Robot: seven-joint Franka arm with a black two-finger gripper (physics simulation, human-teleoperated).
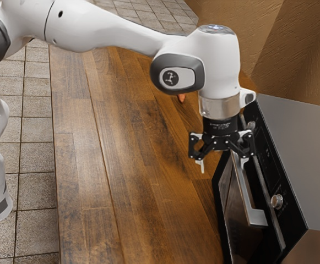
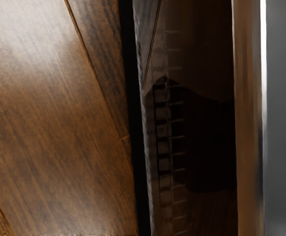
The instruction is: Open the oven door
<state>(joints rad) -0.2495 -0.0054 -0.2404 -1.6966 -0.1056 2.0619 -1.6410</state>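
Note:
My gripper [image 1: 223, 163] hangs fingers down at the upper end of the oven handle in the exterior view, its fingers spread wide. One finger is over the wooden surface, the other close to the silver handle [image 1: 244, 190]; whether it touches the bar is not clear. Below and beside the handle is the dark oven door [image 1: 238, 228]. Whether the door stands slightly ajar cannot be told. From the wrist, the door's dark glass [image 2: 197, 147] lies beneath my hand, bordered by a black edge [image 2: 137, 147].
The wooden surface [image 1: 126, 165] stretches alongside the oven. A control panel with a round knob [image 1: 277, 201] adjoins the handle, and the oven's grey top [image 1: 308, 148] lies beyond it. A small orange object [image 1: 182, 98] is behind the arm.

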